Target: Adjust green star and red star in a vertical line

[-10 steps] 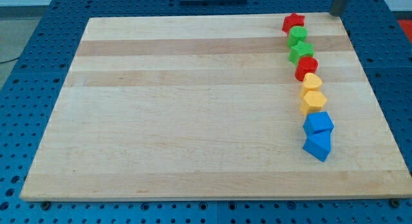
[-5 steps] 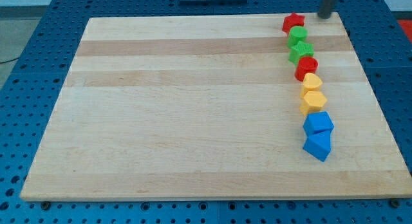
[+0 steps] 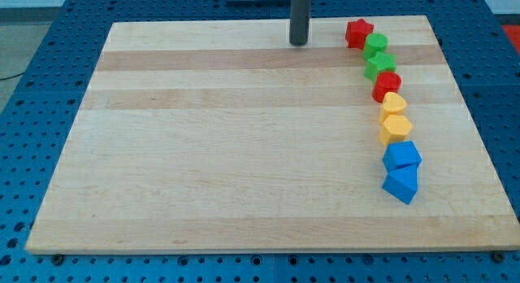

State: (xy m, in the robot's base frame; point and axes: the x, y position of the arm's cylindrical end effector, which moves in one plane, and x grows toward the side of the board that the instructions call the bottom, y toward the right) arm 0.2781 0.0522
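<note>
Eight blocks stand in a curving column on the right side of the wooden board, and the count runs two blue, two yellow, two green and two red. Taking the red star as landmark, the farthest below it is a blue block with a pointed lower corner, and touching that block's upper side is a second blue block. Next up come a yellow hexagon and a smaller yellow block, rounded on top, pressed against each other. Above them sits a red block of rounded outline, then the green star, then a round green block that touches the red star's lower right side. The green star thus lies below the red star and a little toward the view's right, with the round green block between them. My tip rests on the board to the left of the red star, clear of it and touching no block; the rod has no jaws to open or close. The board is pale wood with lengthwise bands of grain, and it lies on a blue bench dotted with rows of holes.
</note>
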